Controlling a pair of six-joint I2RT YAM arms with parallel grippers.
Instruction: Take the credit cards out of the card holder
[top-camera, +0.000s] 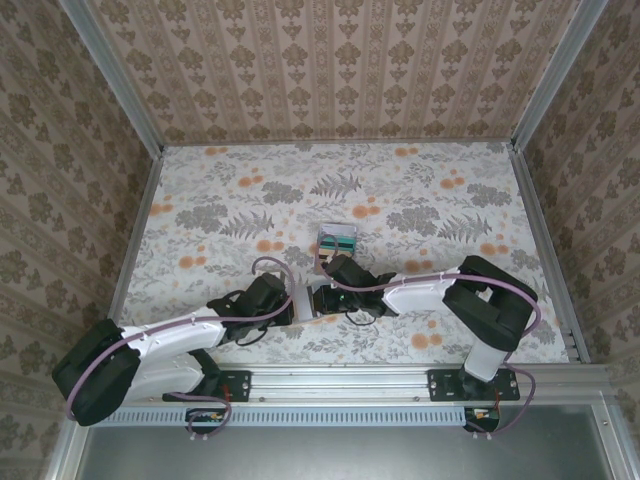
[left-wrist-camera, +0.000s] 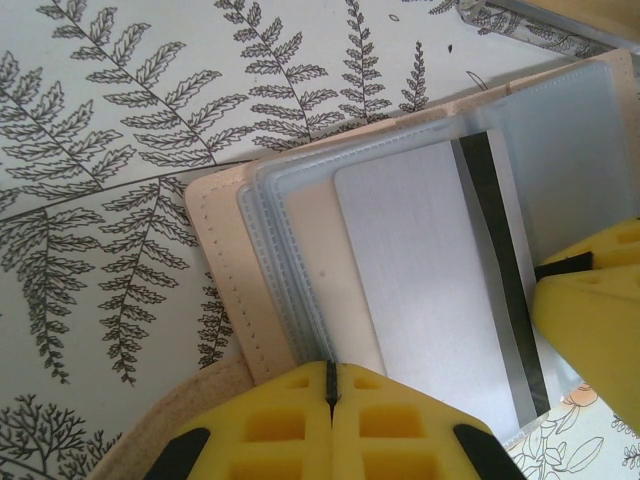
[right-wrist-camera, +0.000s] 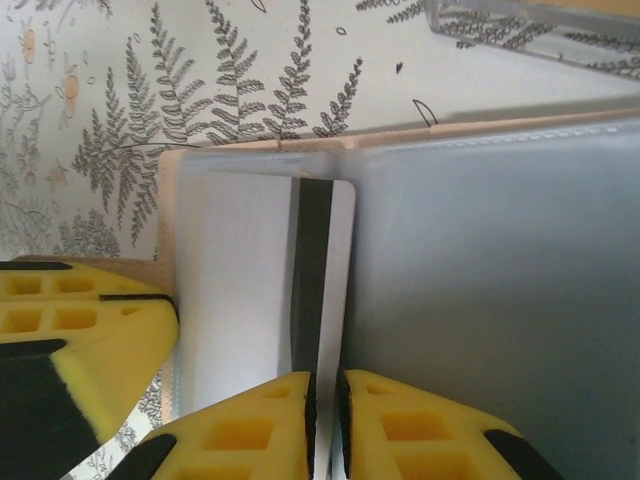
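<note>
I am logging from the near edge outward. Both arms are reaching in from their bases and meeting low over the middle of the table (top-camera: 450, 190). In the left wrist view, the left gripper (left-wrist-camera: 330, 372) is pinching the near edge of the card holder (left-wrist-camera: 225, 275). Its yellow fingers are pressing together with no gap between them. The card holder is lying open between the two grippers, showing its tan stitched border on the left and its clear plastic sleeves (left-wrist-camera: 560, 150) fanned across the top. I cannot tell whether it is resting fully flat on the table or is raised a little. In the right wrist view, the right gripper (right-wrist-camera: 327, 385) is at the near end of the striped card (right-wrist-camera: 250, 280), with its two fingers slightly open around the card's edge. The striped card is showing a silver-white face with a dark stripe running along its length. It is lying among the sleeves of the holder, and I cannot tell how far out of its sleeve it is sitting. One finger of each gripper is appearing at the side of the other's wrist view, so the two are working just beside each other. Farther out, a clear tray (top-camera: 337, 228) is sitting on the table just beyond the grippers. It is holding teal-green cards (top-camera: 337, 243) and is not touching the holder.
</note>
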